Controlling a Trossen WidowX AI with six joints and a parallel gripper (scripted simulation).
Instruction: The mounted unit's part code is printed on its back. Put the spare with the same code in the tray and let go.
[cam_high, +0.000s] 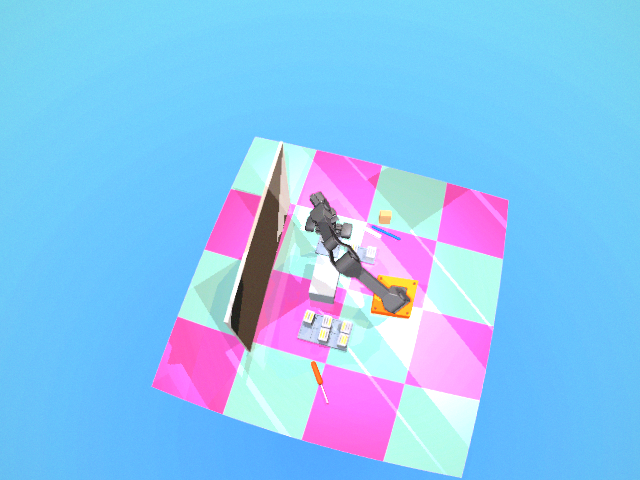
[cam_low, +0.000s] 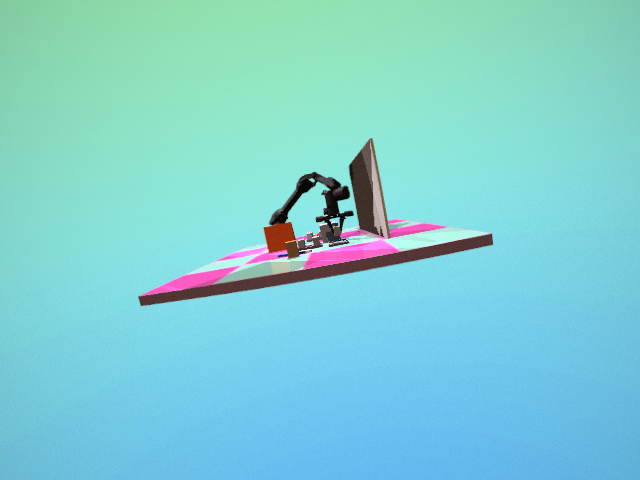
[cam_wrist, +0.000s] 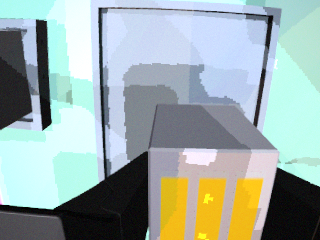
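Currently: gripper (cam_low: 336, 236) (cam_wrist: 195, 163) clamped on spare (cam_wrist: 212, 165) | spare between fingertips | tray (cam_wrist: 186, 45) below

- Bright, hard light falls on my checkered counter (cam_high: 356, 418) (cam_low: 356, 254), bleaching squares white near its middle in the top view.
- There, pale streaks slant toward the counter's lower-right corner, among angular shadows.
- The upright panel (cam_high: 258, 253) (cam_low: 366, 198) shows a dark brown face near the counter's left edge.
- From outside, the counter's near edge is dim, its small things too coarse to read.
- At my wrist, jagged grey shadows cross the shallow tray (cam_wrist: 95, 100) (cam_high: 323, 249) (cam_low: 339, 242); fine grain softens everything.
- From above, the counter's right edge bows.
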